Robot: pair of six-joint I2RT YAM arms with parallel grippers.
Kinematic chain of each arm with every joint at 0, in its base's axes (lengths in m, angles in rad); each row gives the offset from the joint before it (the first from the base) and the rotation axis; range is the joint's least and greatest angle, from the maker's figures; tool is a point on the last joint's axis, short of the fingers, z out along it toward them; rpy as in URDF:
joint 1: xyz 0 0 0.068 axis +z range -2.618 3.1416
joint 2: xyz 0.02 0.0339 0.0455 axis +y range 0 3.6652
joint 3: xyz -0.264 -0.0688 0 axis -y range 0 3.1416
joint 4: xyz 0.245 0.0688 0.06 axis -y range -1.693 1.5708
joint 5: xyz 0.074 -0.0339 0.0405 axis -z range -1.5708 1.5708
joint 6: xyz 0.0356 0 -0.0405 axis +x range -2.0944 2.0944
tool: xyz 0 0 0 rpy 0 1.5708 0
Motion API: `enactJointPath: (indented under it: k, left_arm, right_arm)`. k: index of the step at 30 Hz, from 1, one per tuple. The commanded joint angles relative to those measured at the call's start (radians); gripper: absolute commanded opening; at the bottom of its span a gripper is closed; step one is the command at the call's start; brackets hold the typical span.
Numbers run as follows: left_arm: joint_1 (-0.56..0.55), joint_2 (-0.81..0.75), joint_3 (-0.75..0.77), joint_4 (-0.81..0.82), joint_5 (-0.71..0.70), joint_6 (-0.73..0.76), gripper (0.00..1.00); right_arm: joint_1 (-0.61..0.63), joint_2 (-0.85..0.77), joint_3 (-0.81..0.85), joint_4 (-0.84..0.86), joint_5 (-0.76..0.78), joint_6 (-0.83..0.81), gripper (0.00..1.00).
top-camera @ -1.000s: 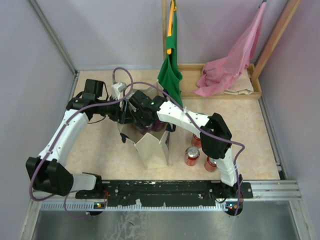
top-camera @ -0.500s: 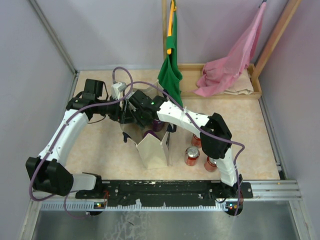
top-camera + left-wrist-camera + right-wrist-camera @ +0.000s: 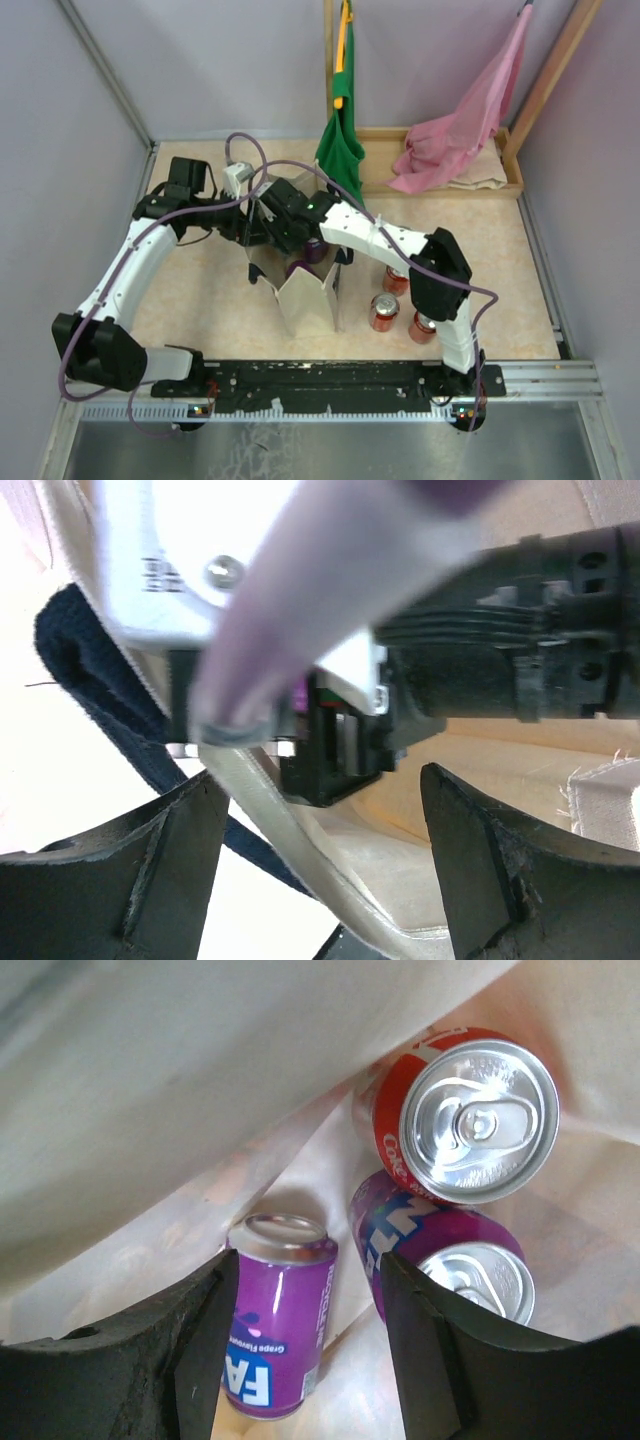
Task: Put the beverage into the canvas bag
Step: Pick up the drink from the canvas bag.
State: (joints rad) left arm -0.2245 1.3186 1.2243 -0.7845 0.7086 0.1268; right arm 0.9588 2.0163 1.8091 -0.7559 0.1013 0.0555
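Right jaws, spread and empty, hang inside the canvas bag (image 3: pixel 305 298). A purple grape beverage can (image 3: pixel 280 1345) lies on its side on the bag floor in the gap between them, close to one finger (image 3: pixel 130 1380) and apart from the other. Just beyond the far finger, a second purple can (image 3: pixel 450 1255) and a red cola can (image 3: pixel 470 1125) sit side by side with their tops toward the camera. Cream cloth of the bag wall (image 3: pixel 180 1090) fills the view ahead of these jaws.

Left jaws are spread too, at the bag's mouth. Its cream rim (image 3: pixel 262 815) runs through the gap between them; whether it touches either finger cannot be told. A navy strap handle (image 3: pixel 90 675) loops just outside one of them. Directly ahead sits the black-and-white wrist of the right arm (image 3: pixel 370 235), with a blurred lilac cable (image 3: pixel 300 600) across it.

Farther out from both pairs of jaws, three red cans (image 3: pixel 383 312) stand on the worktop (image 3: pixel 510 290) beside the upright bag. Well behind them, a green cloth bag (image 3: pixel 340 150) and a pink cloth bag (image 3: pixel 450 140) hang above a wooden tray (image 3: pixel 480 191).
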Motion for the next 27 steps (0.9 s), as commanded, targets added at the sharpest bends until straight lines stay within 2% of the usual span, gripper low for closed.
enactJointPath:
  k: [1, 11, 18, 27]
  left_arm:
    - [-0.004, 0.027, 0.016, 0.002, -0.006, 0.004, 0.82]
    - [-0.004, 0.022, 0.026, 0.002, -0.04, -0.01, 0.79]
    - [-0.004, 0.014, 0.024, -0.005, -0.061, -0.007, 0.76]
    - [-0.004, 0.008, 0.028, -0.021, -0.06, -0.003, 0.76]
  right_arm:
    - [0.02, -0.151, -0.031, 0.05, -0.002, 0.004, 0.59]
    - [0.022, -0.219, -0.187, 0.086, -0.022, 0.074, 0.58]
    - [0.022, -0.189, -0.303, 0.192, -0.053, 0.119, 0.59]
    - [0.019, -0.078, -0.293, 0.22, -0.018, 0.125, 0.82]
